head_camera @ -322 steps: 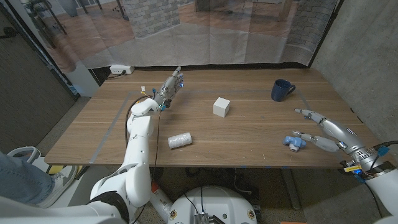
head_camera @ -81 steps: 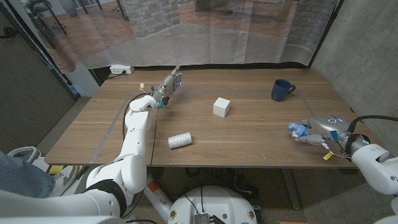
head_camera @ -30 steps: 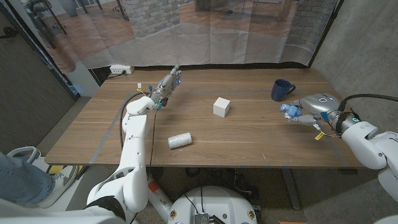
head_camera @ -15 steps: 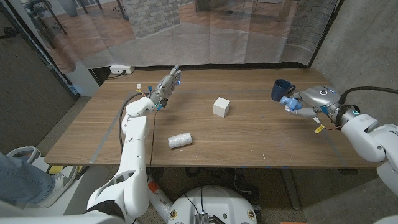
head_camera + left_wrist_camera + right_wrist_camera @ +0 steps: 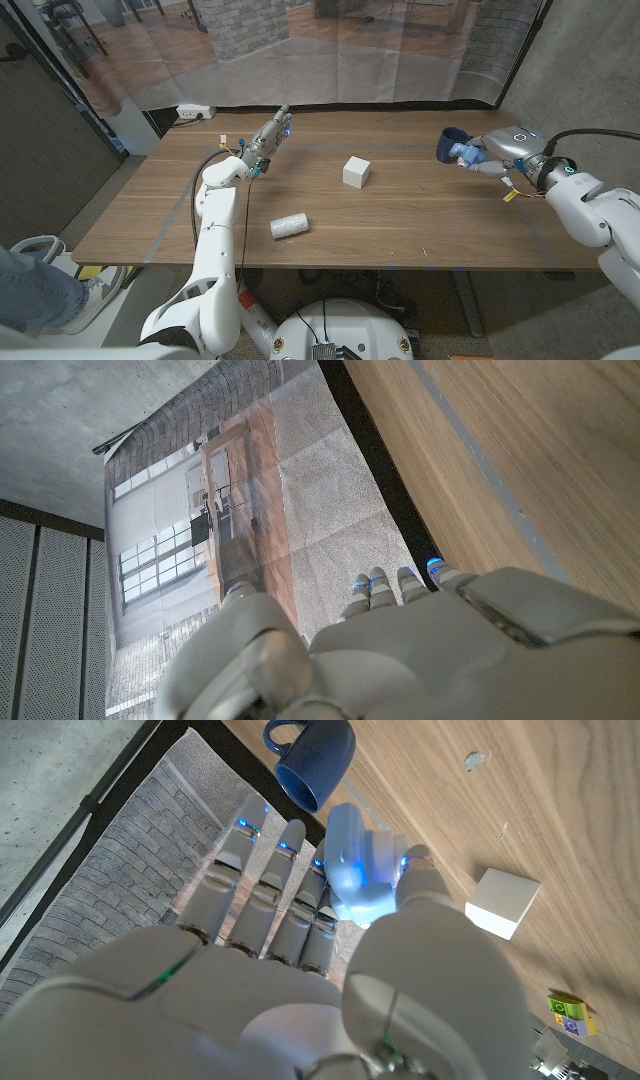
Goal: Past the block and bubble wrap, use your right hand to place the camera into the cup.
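Head view, right hand: the right hand (image 5: 497,153) holds the little blue camera (image 5: 467,152) up next to the blue cup (image 5: 449,144), so it can drop in
Head view, other things: the white block (image 5: 356,171) and the bubble wrap (image 5: 288,227) sit on the counter (image 5: 400,215), well apart from the cup
Head view, left hand: the left hand (image 5: 271,135) waits far away; it is open
Right wrist view: fingers (image 5: 262,885) and thumb pinch the camera (image 5: 360,870); the cup (image 5: 311,757) lies just ahead with its mouth facing up; the camera's long side seems to point at the cup, but I am not sure

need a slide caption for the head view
Right robot hand holds the blue camera beside the blue cup.
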Robot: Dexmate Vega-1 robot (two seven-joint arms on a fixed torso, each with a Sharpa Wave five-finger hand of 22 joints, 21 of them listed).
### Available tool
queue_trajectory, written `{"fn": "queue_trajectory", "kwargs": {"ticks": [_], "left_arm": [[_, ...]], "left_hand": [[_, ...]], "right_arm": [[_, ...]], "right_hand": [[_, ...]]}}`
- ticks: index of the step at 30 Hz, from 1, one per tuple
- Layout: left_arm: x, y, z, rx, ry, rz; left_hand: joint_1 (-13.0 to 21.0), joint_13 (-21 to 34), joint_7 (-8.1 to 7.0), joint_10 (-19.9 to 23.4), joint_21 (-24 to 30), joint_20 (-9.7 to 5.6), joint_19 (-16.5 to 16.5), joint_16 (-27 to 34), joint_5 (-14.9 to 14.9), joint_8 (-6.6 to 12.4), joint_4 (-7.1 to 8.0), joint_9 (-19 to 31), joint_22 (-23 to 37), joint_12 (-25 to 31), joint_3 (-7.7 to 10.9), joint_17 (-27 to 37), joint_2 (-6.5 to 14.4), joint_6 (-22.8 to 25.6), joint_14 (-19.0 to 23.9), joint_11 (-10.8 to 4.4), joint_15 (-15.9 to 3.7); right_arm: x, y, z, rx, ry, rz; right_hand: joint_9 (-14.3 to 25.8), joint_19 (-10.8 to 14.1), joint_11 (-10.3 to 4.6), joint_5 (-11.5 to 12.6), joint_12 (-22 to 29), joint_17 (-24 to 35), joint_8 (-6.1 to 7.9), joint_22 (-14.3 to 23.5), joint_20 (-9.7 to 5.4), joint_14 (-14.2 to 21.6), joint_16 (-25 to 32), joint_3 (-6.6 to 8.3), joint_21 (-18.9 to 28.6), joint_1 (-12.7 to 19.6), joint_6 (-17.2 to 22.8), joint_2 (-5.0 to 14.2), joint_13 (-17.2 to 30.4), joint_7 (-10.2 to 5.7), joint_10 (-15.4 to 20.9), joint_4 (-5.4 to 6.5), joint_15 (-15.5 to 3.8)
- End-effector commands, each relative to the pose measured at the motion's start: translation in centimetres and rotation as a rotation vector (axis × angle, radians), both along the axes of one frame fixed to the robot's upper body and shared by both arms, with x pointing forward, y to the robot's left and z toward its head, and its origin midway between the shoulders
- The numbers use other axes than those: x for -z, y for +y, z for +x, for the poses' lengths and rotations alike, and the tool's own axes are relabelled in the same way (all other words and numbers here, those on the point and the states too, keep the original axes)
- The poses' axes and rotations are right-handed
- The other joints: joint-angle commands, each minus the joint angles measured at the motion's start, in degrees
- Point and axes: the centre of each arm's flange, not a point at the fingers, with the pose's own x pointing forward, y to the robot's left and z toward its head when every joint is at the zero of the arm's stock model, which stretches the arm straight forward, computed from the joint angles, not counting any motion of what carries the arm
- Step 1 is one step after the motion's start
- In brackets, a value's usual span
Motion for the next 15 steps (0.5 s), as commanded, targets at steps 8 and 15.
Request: {"fn": "queue_trajectory", "kwargs": {"ticks": [8, 15], "left_arm": [[-0.1, 0.3, -0.1, -0.012, 0.006, 0.001], [-0.2, 0.4, 0.1, -0.009, 0.011, 0.002]], "left_hand": [[0.62, 0.25, 0.17, -0.10, -0.16, 0.20, -0.25, 0.20, -0.24, 0.16, 0.24, 0.23, 0.23, 0.10, -0.47, 0.30, 0.50, 0.15, 0.23, -0.09, -0.20], [0.71, 0.26, 0.19, -0.08, -0.17, 0.28, -0.29, 0.14, -0.26, 0.16, 0.22, 0.23, 0.23, 0.10, -0.55, 0.30, 0.56, 0.18, 0.11, 0.01, -0.07]], "right_arm": [[-2.7, 0.4, 2.0, -0.011, -0.050, 0.019], [-3.4, 0.8, 2.7, -0.015, -0.049, 0.032]], "right_hand": [[0.24, -0.08, -0.12, 0.36, -0.26, 0.15, -0.14, 0.13, -0.33, 0.99, -0.11, 0.88, 0.23, 4.42, 7.11, 4.71, 0.27, -6.89, 0.28, 0.18, -1.80], [0.25, -0.16, -0.11, 0.37, -0.37, 0.16, -0.30, 0.14, -0.34, 1.06, -0.18, 0.94, 0.21, 4.42, 7.08, 4.72, 0.27, -6.89, 0.33, 0.23, -2.09]]}}
